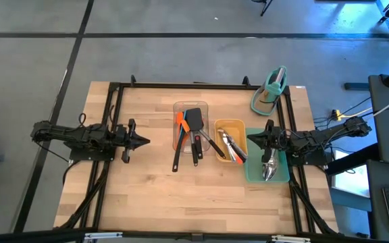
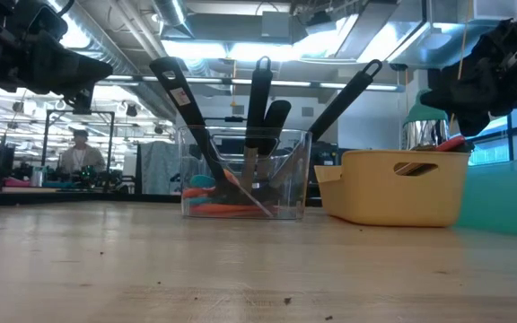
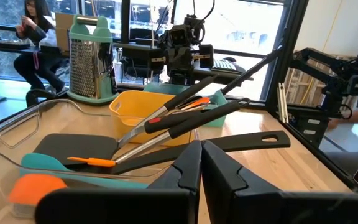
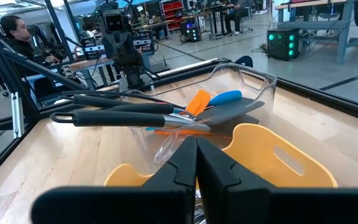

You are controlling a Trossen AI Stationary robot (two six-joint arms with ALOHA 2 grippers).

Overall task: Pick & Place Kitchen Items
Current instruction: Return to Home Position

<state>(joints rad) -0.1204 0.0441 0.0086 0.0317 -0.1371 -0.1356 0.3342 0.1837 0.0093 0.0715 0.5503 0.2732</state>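
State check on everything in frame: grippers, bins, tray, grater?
left gripper: shut, empty, left of the clear bin.
right gripper: shut, empty, beside the yellow bin.
clear bin: upright, holds turners and spatulas, handles over the rim.
yellow bin: upright, tongs inside.
teal tray: flat, steel spoons in it.
grater: standing upright.

The left gripper [image 3: 201, 146] hangs just short of the clear bin [image 3: 36, 113], its two dark fingers pressed tip to tip. Inside the bin lie a black turner [image 3: 73, 146], a blue spatula [image 3: 42, 163] and an orange spatula [image 3: 35, 186], and black handles [image 3: 253, 142] poke out over its rim. Just behind the clear bin sits a yellow bin [image 3: 135, 106]. The handles slant up over the two; the clear bin holds them. A grater [image 3: 92, 59] on a teal base stands beyond the clear bin. Farther off are the right arm [image 3: 182, 46] and a seated person [image 3: 33, 34].
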